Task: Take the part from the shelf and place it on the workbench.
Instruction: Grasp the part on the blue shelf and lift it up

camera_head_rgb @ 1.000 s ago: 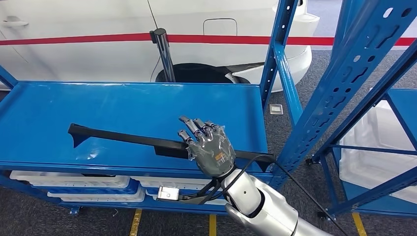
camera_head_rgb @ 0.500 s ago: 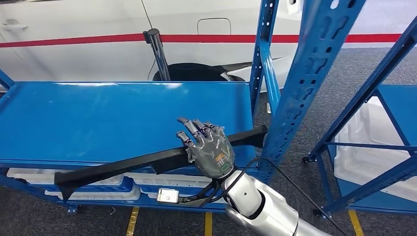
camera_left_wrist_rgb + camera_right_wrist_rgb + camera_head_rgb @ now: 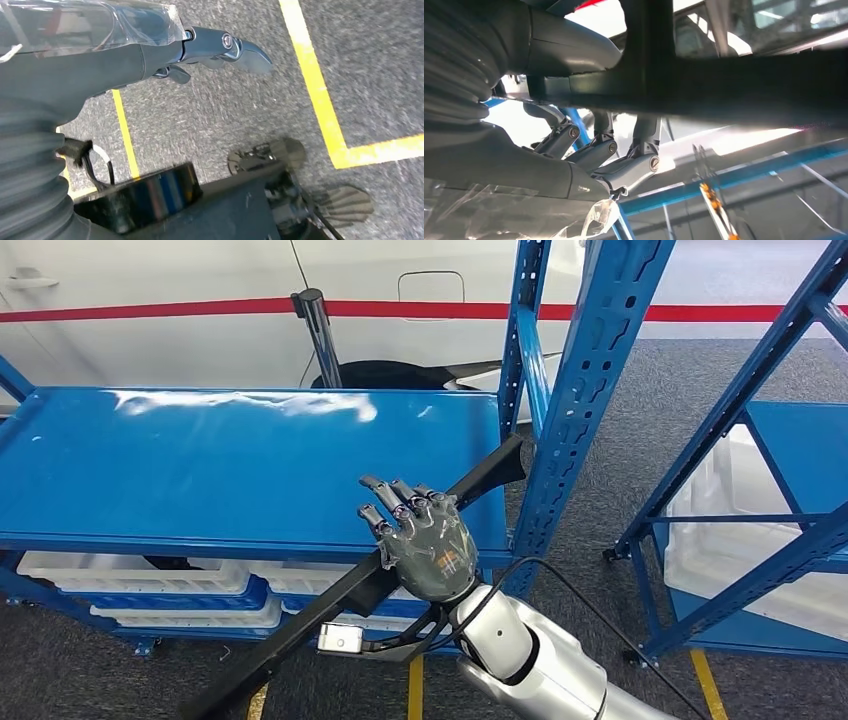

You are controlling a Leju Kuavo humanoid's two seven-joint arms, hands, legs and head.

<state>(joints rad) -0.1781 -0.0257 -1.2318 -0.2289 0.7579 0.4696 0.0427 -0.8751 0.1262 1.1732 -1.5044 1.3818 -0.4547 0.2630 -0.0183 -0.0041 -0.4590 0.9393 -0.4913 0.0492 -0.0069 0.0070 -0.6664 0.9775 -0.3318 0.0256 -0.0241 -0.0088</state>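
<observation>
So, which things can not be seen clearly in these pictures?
- Long black part, head view: its lower end is cut off by the bottom edge; the right hand covers its middle.
- Right hand's hold, right wrist view: the part is a dark silhouette against bright backlight, so where the fingers touch it is unclear.
- Left hand, left wrist view: its fingers are partly hidden behind its own cover.
- The workbench cannot be identified.

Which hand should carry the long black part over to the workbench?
Right. The right hand already grips the long black plastic trim part, swung off the blue metal shelf. The left hand hangs over the floor, holding nothing.
</observation>
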